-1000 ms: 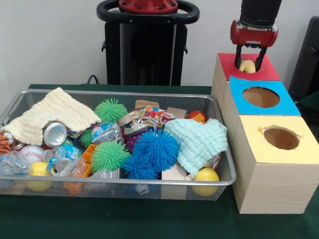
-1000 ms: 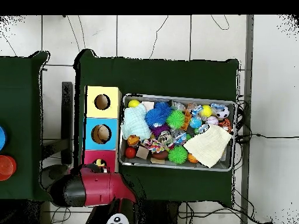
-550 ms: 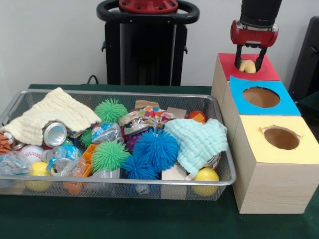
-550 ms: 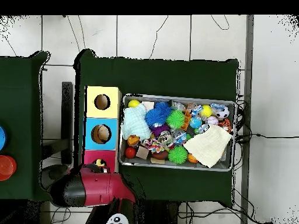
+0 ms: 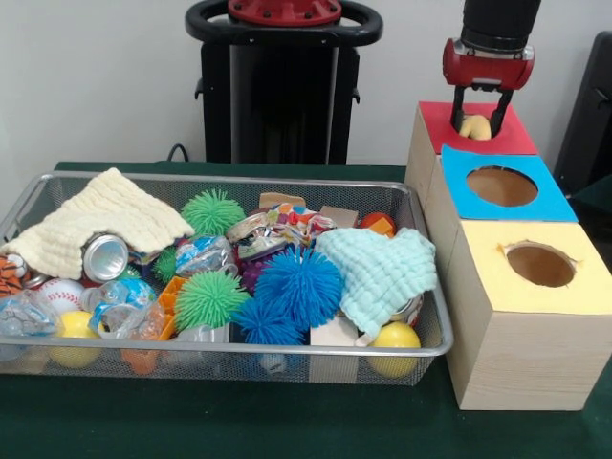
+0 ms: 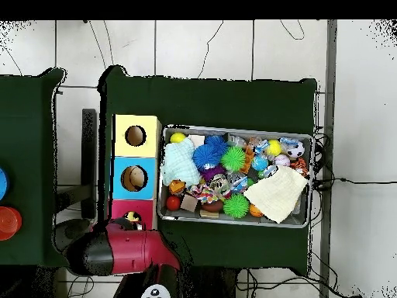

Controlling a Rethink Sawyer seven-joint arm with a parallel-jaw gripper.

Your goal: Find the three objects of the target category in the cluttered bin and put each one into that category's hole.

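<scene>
yellow object (image 5: 473, 126) sits between the two dark fingers (image 5: 457, 105) of the gripper (image 5: 477, 117), right over the hole in the red-topped box (image 5: 510, 140); the fingers stand spread to either side of it, though whether they grip it is hard to make out. in the overhead view the same yellow piece (image 6: 132, 216) shows at the red box (image 6: 119, 209), with the red arm (image 6: 132, 248) just beside it. next in the row comes the blue-topped box (image 5: 547, 200), its round hole open, then the yellow-topped box (image 5: 497, 287) nearest the camera. beside the boxes, on the green cloth (image 5: 239, 421), stands the wire bin (image 5: 229, 354), packed full: blue spiky balls (image 5: 298, 284), green spiky balls (image 5: 208, 298), a pale mint cloth (image 5: 382, 273) draped over the right end, a cream cloth (image 5: 100, 225) over the left, a crushed can (image 5: 105, 256), a baseball (image 5: 59, 295), yellow balls (image 5: 395, 338) against the front wall, and crumpled wrappers (image 5: 263, 232) in the middle.
</scene>
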